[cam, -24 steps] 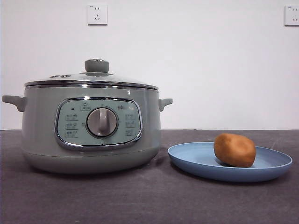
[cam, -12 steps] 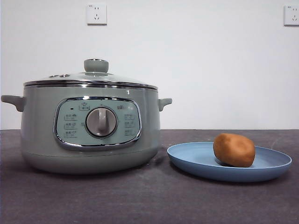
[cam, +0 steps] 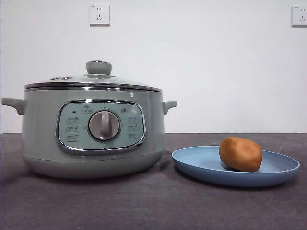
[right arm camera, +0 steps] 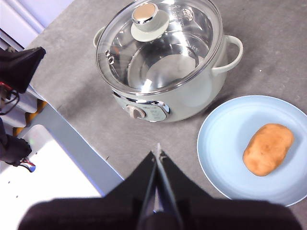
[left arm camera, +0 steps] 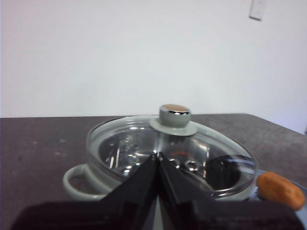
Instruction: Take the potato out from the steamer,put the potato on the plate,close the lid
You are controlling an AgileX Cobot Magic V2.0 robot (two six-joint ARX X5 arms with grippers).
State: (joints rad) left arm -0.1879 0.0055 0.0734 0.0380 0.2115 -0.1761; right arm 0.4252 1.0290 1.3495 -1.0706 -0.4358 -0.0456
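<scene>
The pale green steamer (cam: 93,139) stands on the left of the table, and its glass lid (cam: 93,81) sits flat on the chrome rim. To its right lies the light blue plate (cam: 201,165) with the brown-orange potato (cam: 241,154) resting on it. No arm shows in the front view. My left gripper (left arm camera: 157,155) is shut and empty, held back from the steamer at about lid (left arm camera: 124,143) height, with the potato (left arm camera: 280,190) off to one side. High above the table, my right gripper (right arm camera: 157,148) is shut and empty, looking down on the steamer (right arm camera: 201,91), plate (right arm camera: 220,143) and potato (right arm camera: 267,149).
Two wall sockets (cam: 99,14) (cam: 299,15) sit on the white wall behind. In the right wrist view the grey table ends at an edge (right arm camera: 86,158), with a white surface (right arm camera: 48,182) beyond it and a black arm part (right arm camera: 21,64) beside the steamer.
</scene>
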